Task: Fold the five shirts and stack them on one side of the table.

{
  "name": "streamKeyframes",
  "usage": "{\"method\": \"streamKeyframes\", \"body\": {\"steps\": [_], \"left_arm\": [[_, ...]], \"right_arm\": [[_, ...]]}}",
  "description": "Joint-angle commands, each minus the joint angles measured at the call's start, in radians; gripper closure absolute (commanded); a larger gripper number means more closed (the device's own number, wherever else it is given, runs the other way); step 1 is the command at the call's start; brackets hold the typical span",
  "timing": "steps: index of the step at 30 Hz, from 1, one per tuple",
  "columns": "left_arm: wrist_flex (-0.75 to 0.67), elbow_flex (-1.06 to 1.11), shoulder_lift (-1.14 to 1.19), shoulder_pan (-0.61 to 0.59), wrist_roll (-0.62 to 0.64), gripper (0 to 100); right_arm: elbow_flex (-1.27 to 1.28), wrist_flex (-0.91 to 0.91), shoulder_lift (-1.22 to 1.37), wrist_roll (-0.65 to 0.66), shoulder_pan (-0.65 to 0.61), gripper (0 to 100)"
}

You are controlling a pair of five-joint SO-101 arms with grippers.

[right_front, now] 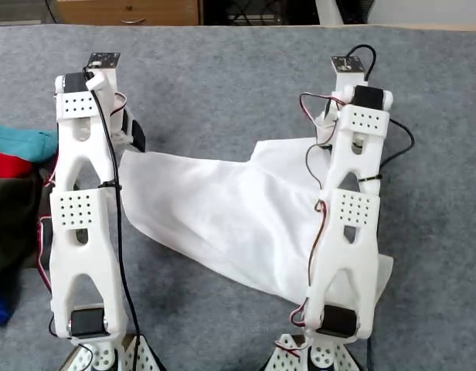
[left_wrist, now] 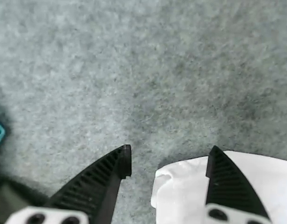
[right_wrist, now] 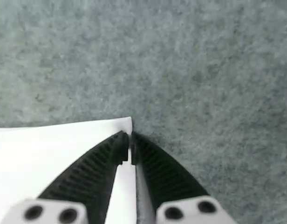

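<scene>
A big gray bench [right_front: 222, 85] with a fuzzy top carries everything. A white shirt [right_front: 230, 216] lies spread out in the middle of it, rumpled and not folded. The shirt reaches from one arm to the other, and one side of it goes under the right arm [right_front: 350, 224]. The left arm [right_front: 83, 224] stands just beside the shirt's other side. Both arms are white and stretch away over the bench.

At the bench edge beside the left arm sits a pile of other shirts [right_front: 14, 178], with teal on the far side, then red, then dark, then blue. It lies apart from the white shirt.

The left fingers [left_wrist: 106, 177] are spread wide and hold nothing. A corner of the white shirt [left_wrist: 181, 196] lies on the bench between them, next to one finger.

The right fingers [right_wrist: 116, 149] are squeezed together, pinching a corner of the white shirt [right_wrist: 50, 154] low over the bench
</scene>
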Motion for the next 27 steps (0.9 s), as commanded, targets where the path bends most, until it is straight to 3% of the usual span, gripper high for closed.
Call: {"method": "streamKeyframes", "body": {"steps": [1, 5, 12, 23, 26, 27], "left_arm": [[0.012, -0.022, -0.031, -0.005, 0.014, 72], [0.014, -0.019, -0.115, -0.013, 0.012, 72], [0.014, 0.182, -0.259, 0.004, 0.011, 72], [0.009, 0.278, -0.264, 0.001, -0.005, 72], [0.011, 0.236, -0.288, -0.005, 0.057, 72], [0.015, 0.229, -0.299, 0.018, 0.163, 72]], "right_arm": [[-0.035, -0.017, -0.004, -0.003, 0.008, 98.5], [-0.035, -0.017, -0.004, -0.003, 0.008, 98.5], [-0.035, -0.017, -0.004, -0.003, 0.008, 98.5], [-0.035, -0.017, -0.007, -0.008, 0.009, 98.5], [-0.035, -0.018, -0.007, -0.011, 0.009, 98.5], [-0.035, -0.015, -0.004, -0.011, 0.008, 98.5]]}}
